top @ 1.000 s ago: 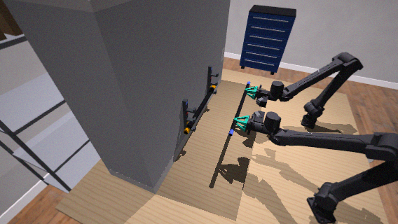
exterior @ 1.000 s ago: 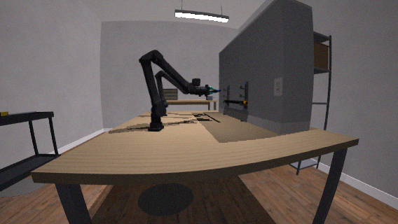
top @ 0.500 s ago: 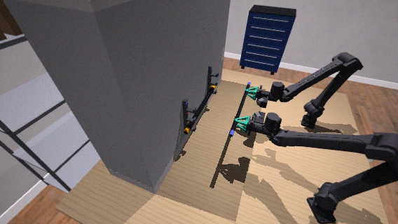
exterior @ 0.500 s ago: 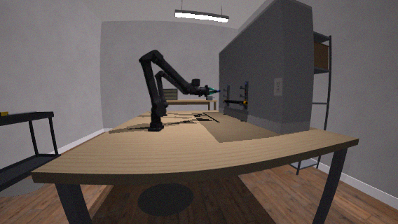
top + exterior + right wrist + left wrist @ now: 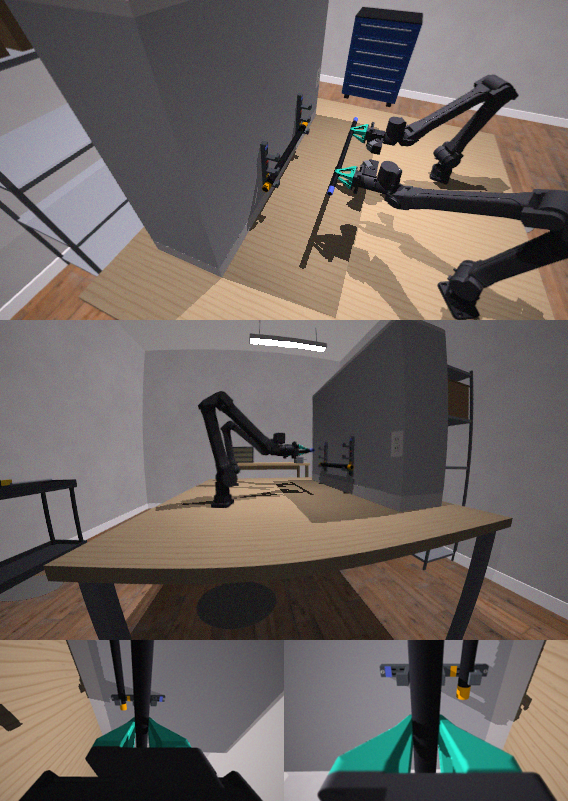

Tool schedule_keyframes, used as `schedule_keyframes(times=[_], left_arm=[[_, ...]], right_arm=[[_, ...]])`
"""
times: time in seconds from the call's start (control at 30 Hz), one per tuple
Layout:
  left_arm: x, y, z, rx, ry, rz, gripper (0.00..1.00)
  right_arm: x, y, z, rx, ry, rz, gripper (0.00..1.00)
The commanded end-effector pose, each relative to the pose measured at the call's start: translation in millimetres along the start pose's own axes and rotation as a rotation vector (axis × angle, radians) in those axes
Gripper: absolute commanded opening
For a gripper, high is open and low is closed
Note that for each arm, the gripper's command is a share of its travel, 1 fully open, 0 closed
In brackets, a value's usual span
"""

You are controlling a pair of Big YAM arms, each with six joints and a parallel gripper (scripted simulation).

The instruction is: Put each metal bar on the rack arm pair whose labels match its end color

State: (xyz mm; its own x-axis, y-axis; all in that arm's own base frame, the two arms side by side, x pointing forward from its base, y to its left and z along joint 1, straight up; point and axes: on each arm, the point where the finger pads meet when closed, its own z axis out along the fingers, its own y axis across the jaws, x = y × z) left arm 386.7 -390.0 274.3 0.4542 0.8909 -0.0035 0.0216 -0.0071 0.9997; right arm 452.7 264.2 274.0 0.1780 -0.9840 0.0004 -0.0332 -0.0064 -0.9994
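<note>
Carrying the blue bar (image 5: pixel 344 154) (image 5: pixel 312 450) (image 5: pixel 425 708) (image 5: pixel 142 676) between both claws, the robot had it out in front of the rack (image 5: pixel 264 162) (image 5: pixel 351 451) (image 5: pixel 484 667) (image 5: pixel 113 697), well apart from the wall. The orange bar (image 5: pixel 286 157) (image 5: pixel 336 465) (image 5: pixel 467 659) (image 5: pixel 117 669) lay on the lowest pair, beside the orange labels (image 5: pixel 453 671) (image 5: pixel 128 698), so by my reading only the blue one needed moving. Its place was the top pair (image 5: pixel 402 679) (image 5: pixel 153 702), under the blue labels (image 5: pixel 388 671) (image 5: pixel 161 698).

To do it well, I judged, both arms had to advance together at one height, the bar kept level and parallel to the wall, high enough to clear the tips of the top pair. Then it wanted an even lowering until both ends bore, and only then a release. One arm running ahead could have skewed the bar or let an end miss.

The left claw (image 5: pixel 336 175) (image 5: pixel 306 450) (image 5: pixel 425 721) was narrowed onto the blue bar near one painted end, a teal finger on either side. The right claw (image 5: pixel 352 131) (image 5: pixel 141 720) gripped it likewise near the other end. Neither touched the rack. Below, their shadows fell across the table (image 5: pixel 400 232) (image 5: pixel 250 540).

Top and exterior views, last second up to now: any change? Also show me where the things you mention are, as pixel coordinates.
Nothing visibly moved, gripped or released. Left gripper (image 5: pixel 336 175) (image 5: pixel 309 450) (image 5: pixel 426 717) and right gripper (image 5: pixel 352 131) (image 5: pixel 141 720) stay shut on the blue-ended bar (image 5: pixel 343 155) (image 5: pixel 312 450) (image 5: pixel 426 683) (image 5: pixel 143 676), off the rack (image 5: pixel 264 160) (image 5: pixel 352 447) (image 5: pixel 420 665) (image 5: pixel 163 695); the orange-ended bar (image 5: pixel 288 152) (image 5: pixel 336 465) (image 5: pixel 468 658) (image 5: pixel 117 669) stays racked.
</note>
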Motion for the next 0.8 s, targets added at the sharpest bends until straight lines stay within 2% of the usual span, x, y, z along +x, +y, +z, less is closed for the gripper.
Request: schedule_keyframes(times=[0.0, 0.77], left_arm=[[6.1, 36.9, -3.4, -0.093, 0.016, -0.041, 0.0], [6.2, 34.0, -2.1, -0.093, 0.016, -0.041, 0.0]], right_arm=[[6.2, -32.5, -0.4, 0.072, 0.02, 0.038, 0.0], [6.1, -30.2, 0.2, 0.072, 0.02, 0.038, 0.0]])
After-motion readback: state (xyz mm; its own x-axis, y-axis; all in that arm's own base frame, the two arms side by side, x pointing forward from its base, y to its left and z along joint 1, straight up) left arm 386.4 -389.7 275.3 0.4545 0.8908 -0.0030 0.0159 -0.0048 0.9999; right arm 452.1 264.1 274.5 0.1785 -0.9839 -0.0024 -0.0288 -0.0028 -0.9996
